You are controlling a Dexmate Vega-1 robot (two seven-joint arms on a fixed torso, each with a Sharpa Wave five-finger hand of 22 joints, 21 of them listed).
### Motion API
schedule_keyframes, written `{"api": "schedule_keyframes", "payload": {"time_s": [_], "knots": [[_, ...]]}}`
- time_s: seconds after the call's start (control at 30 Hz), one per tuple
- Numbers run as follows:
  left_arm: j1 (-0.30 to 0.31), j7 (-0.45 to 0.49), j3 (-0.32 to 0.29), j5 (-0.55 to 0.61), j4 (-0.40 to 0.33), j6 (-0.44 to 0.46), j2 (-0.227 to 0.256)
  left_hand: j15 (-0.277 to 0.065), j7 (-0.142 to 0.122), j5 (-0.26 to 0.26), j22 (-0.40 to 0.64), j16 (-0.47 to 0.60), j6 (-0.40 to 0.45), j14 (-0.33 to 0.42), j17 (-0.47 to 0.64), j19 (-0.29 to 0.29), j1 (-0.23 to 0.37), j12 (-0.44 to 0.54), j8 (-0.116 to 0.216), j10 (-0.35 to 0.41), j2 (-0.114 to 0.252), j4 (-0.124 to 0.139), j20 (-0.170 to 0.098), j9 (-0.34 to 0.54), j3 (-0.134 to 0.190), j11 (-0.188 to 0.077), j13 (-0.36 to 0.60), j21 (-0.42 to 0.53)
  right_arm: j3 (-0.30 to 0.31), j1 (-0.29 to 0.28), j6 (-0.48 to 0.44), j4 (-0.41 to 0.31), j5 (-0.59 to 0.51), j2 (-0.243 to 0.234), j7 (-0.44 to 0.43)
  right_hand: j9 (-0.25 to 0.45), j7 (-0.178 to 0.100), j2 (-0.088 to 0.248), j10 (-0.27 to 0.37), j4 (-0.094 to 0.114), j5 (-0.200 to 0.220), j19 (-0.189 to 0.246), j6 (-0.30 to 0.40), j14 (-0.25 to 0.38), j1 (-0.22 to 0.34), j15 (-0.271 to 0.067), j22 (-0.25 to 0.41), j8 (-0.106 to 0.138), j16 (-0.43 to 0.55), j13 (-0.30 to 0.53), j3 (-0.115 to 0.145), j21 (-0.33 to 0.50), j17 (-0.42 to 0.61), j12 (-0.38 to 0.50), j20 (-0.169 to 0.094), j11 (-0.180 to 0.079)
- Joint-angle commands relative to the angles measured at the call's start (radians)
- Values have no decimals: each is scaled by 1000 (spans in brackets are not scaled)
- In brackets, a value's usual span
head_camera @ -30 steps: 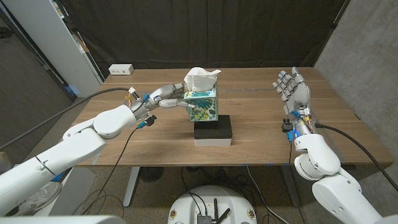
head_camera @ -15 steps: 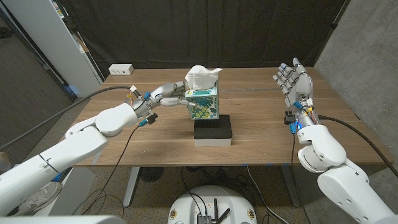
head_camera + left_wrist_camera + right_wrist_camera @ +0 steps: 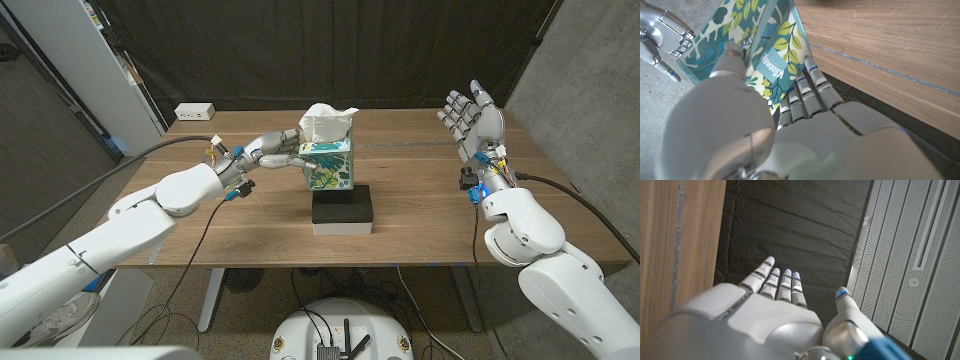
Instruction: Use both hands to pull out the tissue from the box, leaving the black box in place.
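Tissue (image 3: pixel 326 121) is not pulled out yet — it puffs from the top of the leaf-printed box (image 3: pixel 328 169), which is held up above the black box (image 3: pixel 342 206) at the middle of the tabletop (image 3: pixel 420 215). The left robot hand (image 3: pixel 272 152) grips the printed box at its side, fingers against the cardboard, so bracing looks done. The right robot hand (image 3: pixel 472 118) is raised well apart, released, fingers spread, holding nothing. Left to do, I judge: reach over, pinch the tissue and draw it up
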Motion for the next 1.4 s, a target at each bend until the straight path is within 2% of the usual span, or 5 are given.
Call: {"api": "schedule_keyframes", "payload": {"time_s": [0.03, 0.27, 0.63, 1.03, 1.4], "knots": [[-17, -8, 11, 2, 2, 9, -1, -122, 3, 3, 2, 1, 2, 10, 4, -1, -3, -1, 8, 9, 6, 0, -6, 5, 11, 0, 5, -6, 16, 7, -40, -27, 2, -16, -9, 2, 10, 61, 4, 6, 0, 8, 4, 2, -5, 8, 2, 7, 3, 4, 2, 9, 3, 7, 5, 5], [-14, -9, 9, -1, -6, 20, 6, -122, 3, 4, 2, 1, 2, 10, 4, -1, -3, -1, 9, 11, 7, -1, -6, 5, 12, 0, 6, -7, 24, 9, -68, -34, -10, -32, -12, 2, 8, 59, 5, 3, 0, 9, 5, 2, -1, 8, 2, 7, 3, 3, 4, 9, 2, 8, 5, 5], [-17, -7, 8, 5, -19, 37, 16, -121, 3, 3, 2, 1, 11, 12, 4, 0, -3, -1, 13, 15, 6, -1, -6, 5, 11, -2, 7, -8, 10, 37, -140, -52, -172, -94, -38, 2, 5, 50, 7, -6, -1, 7, 5, 2, 7, 9, 1, 7, 1, 3, 6, 8, -2, 9, 8, 5], [-41, -19, 22, 2, -6, 44, 8, -124, 1, 3, 2, 0, 18, 14, 3, -3, -3, -2, 18, 17, 6, -1, -9, 5, 13, -3, 8, -11, -34, 73, -114, -21, -471, -155, -45, 2, -11, 48, 1, -25, 0, 2, 1, 0, 27, -7, 1, 7, -3, 3, 16, 6, -9, 6, -1, -14], [-68, -30, 41, 4, 13, 44, -5, -125, 0, 4, 2, -1, 17, 14, 3, -4, -4, -5, 19, 15, 7, -1, -9, 5, 14, -4, 10, -13, -71, 96, -257, -73, -737, -202, -43, 2, -33, 57, 2, -44, 1, -23, 3, -19, 54, -42, 0, 8, -13, 3, 32, -2, -18, 7, -29, -46]]}}
